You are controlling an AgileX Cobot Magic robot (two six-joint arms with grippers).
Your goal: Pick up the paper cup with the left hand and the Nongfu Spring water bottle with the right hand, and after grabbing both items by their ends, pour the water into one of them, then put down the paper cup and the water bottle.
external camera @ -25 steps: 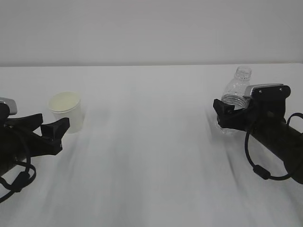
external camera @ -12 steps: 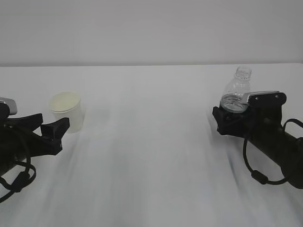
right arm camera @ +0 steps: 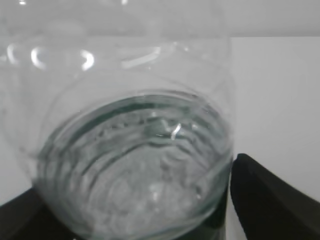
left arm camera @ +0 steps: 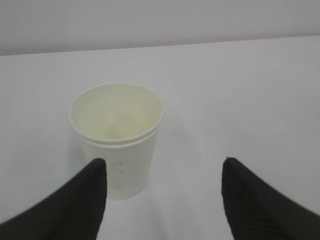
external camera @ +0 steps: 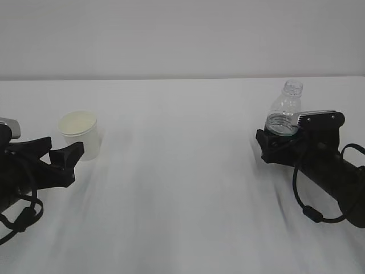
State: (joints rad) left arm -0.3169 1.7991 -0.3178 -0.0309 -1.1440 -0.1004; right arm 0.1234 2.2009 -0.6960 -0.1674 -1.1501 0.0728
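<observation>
Both arms are working the pick-up step: the left claw (left arm camera: 162, 192) is hanging spread just short of the paper cup (left arm camera: 117, 137), while the right claw (external camera: 278, 141) is bracketing the Nongfu Spring water bottle (external camera: 283, 108) with its jaws wide, so squeezing comes next.

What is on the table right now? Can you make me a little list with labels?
table: white, plain
paper cup: upright on the left, nothing visible inside
water bottle: clear, upright on the right, no cap, water in the lower part
left hand: jaws open, just short of the cup, not touching it
right hand: jaws open, standing either side of the bottle's lower body
cup and bottle: far apart
</observation>
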